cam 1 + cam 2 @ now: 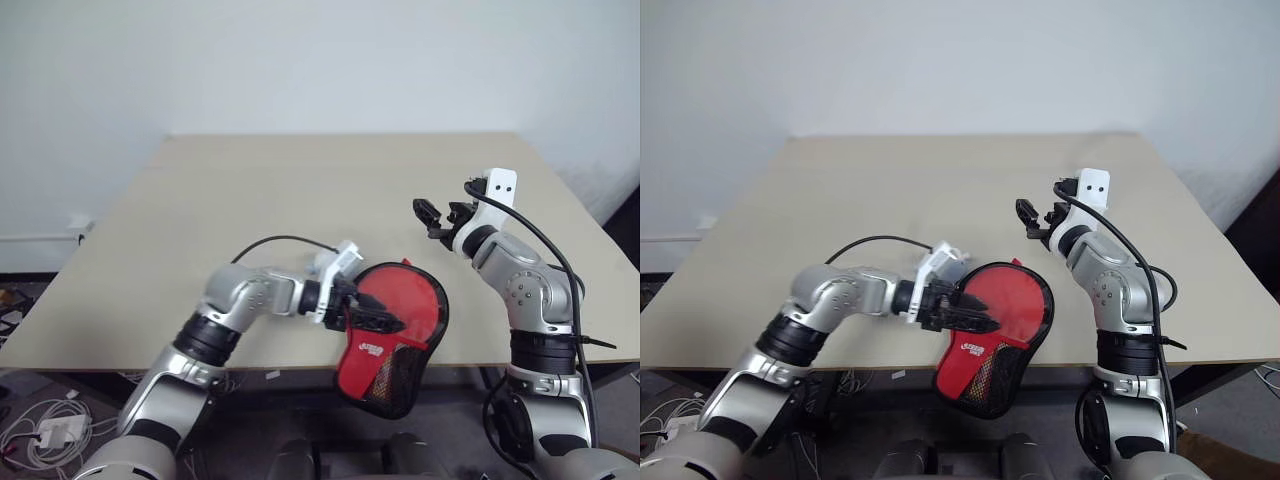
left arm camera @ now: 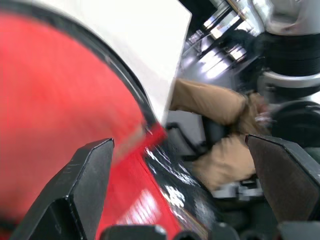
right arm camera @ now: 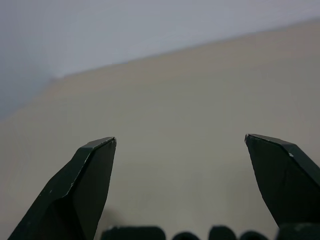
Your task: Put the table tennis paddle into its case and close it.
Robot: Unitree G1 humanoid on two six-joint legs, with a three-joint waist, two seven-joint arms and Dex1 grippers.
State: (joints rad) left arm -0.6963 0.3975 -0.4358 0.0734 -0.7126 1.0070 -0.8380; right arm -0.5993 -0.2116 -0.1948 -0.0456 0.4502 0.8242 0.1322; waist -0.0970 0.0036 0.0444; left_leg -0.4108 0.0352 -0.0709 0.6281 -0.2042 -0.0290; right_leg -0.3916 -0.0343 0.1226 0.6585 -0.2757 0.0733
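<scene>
The case [image 1: 392, 340] lies at the near edge of the desk [image 1: 300, 190], lower centre of the left eye view. Its round red portion (black zipper rim around it) rests on the desk surface; its narrower end, with a white logo and a black mesh panel, overhangs the edge toward the bottom of the frame. The table tennis paddle cannot be distinguished from the red face of the case in these views.

The left gripper [image 1: 378, 317] sits over the left part of the round red portion, reaching in from the left of the frame and pointing right. In the left wrist view the fingers [image 2: 80, 190] stand wide apart, with the red surface directly ahead of one finger and the black rim curving past it. No part of the case is seen clamped between the fingers. Contact between the fingers and the red surface cannot be determined.

The right gripper [image 1: 432, 216] is raised above the desk in the right half of the left eye view, well apart from the case. In the right wrist view its fingers [image 3: 75, 190] are spread wide with bare desk surface between them; they hold nothing.
</scene>
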